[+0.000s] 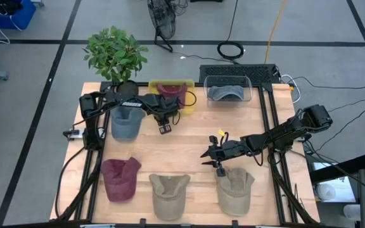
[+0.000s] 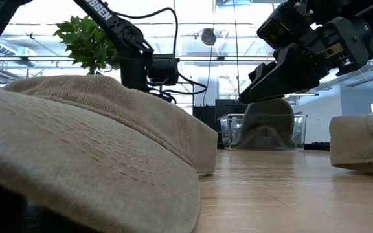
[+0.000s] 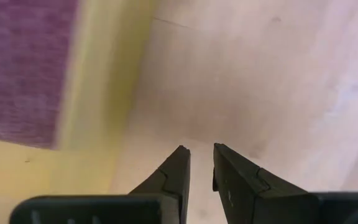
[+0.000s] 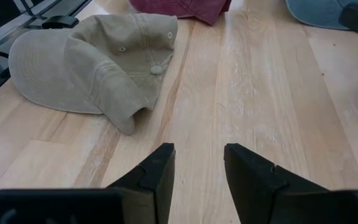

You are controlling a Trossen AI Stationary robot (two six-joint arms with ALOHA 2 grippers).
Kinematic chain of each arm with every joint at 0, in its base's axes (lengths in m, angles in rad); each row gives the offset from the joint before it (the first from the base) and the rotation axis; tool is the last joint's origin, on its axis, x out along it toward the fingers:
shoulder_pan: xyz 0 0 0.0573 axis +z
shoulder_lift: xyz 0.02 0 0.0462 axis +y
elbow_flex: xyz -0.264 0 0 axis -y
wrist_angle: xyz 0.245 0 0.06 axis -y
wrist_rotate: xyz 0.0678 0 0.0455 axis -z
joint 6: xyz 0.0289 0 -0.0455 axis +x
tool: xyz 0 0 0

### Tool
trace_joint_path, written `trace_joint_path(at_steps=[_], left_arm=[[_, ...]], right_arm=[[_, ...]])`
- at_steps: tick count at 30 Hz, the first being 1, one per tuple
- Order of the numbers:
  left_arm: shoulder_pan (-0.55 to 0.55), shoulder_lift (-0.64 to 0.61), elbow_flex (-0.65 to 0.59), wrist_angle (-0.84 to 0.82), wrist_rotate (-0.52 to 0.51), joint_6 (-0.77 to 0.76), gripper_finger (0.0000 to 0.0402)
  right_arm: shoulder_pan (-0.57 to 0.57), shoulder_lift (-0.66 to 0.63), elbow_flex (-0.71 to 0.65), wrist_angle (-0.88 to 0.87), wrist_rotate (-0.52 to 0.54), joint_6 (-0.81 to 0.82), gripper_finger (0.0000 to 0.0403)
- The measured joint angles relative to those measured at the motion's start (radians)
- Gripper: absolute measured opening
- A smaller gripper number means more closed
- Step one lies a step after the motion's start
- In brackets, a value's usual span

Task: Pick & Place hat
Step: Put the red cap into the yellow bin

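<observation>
Several caps lie crown-up on the wooden table: a blue-grey one, a maroon one and two tan ones. Another maroon cap sits in a yellow bin, and a grey-blue cap in a clear bin. My left gripper hovers just in front of the yellow bin, fingers slightly open and holding nothing. My right gripper is open above bare wood between the two tan caps, pointing left.
A potted plant stands at the table's far left corner. Black rails run along both sides of the table. Bare wood lies between the bins and the near row of caps. Cables trail off the right edge.
</observation>
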Motion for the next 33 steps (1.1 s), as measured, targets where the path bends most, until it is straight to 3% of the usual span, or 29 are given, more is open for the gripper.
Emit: trace_joint_path(at_steps=[6,12,16,19,25,33], left_arm=[[-0.035,-0.016,0.0,-0.025,0.002,0.004,0.0076],[-0.066,-0.106,0.0,-0.041,0.007,-0.008,0.0076],[-0.107,-0.206,0.0,-0.041,0.09,-0.012,0.0076],[-0.162,-0.282,0.0,-0.032,0.156,-0.023,0.0076],[-0.331,-0.341,0.001,-0.022,0.159,-0.047,0.0076],[-0.545,-0.339,0.0,-0.223,0.118,-0.222,0.0076]], right_arm=[[0.0,0.0,0.0,-0.002,0.0,0.0,0.0125],[0.0,0.0,0.0,-0.003,0.0,0.0,0.0125],[0.0,0.0,0.0,-0.013,0.0,0.007,0.0125],[0.0,0.0,0.0,-0.023,0.0,0.022,0.0125],[0.0,0.0,0.0,-0.025,0.0,0.031,0.0125],[0.0,0.0,0.0,-0.024,0.0,0.041,0.0125]])
